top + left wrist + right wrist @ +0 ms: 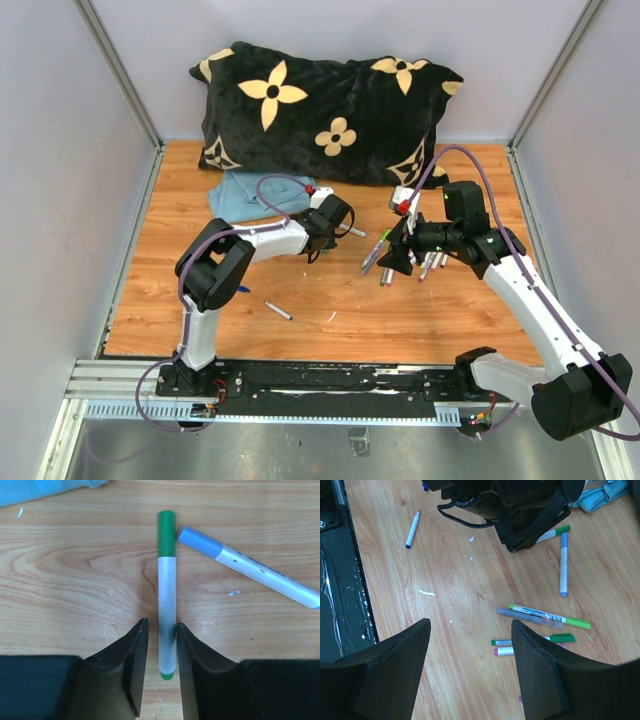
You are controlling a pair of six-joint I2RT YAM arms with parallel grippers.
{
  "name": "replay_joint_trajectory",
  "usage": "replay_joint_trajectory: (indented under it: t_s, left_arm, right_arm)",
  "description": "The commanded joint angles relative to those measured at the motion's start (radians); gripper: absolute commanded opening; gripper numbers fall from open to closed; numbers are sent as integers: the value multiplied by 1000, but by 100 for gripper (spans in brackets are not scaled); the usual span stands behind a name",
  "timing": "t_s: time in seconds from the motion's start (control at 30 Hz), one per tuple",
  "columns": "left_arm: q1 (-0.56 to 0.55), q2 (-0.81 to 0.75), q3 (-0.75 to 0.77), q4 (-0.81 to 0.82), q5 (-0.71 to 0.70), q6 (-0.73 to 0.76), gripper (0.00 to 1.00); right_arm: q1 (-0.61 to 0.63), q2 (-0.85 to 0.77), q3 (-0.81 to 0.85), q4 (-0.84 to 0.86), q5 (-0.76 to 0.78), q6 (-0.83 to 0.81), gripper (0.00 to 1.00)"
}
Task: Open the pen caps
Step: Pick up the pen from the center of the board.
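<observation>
**Straddling a green-capped pen (167, 595): left tool (161, 625)**

Fingers flank the pen's white barrel, one touching, a sliver of gap at the other; not clamped. Its green cap (167, 534) is on, lying on the table (75, 580) just beside a blue cap (200, 542); this is legible in both wrist views. Second entry, right tool (470, 625): partly open, empty, above capped pens (545, 616) that look tiny from the top.

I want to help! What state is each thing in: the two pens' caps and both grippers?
Green cap: on its pen, lying flat.
Blue cap: on its pen, lying flat beside the green cap.
Left gripper: open narrowly, fingers astride the green pen.
Right gripper: open, holding nothing.
</observation>
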State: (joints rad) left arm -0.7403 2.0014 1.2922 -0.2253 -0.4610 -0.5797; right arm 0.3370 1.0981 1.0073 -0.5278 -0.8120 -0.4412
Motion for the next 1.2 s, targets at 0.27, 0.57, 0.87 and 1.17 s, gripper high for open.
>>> replay_joint_trajectory:
  t_s: [0.27,0.57,0.87,1.17]
  left_arm:
    - [12,-25,-66,-14,20,24,17]
    - [12,-184,-252,35,58,14,1]
    - [-12,-346,-428,93,94,-38,0]
    - [-19,-517,-585,238,191,-116,0]
  right_arm:
    - [-21,1,-8,9,-46,21,67]
    - [-21,23,-26,42,-114,66,66]
    - [-21,52,-84,152,-177,184,65]
    - [-17,149,-297,692,-183,628,62]
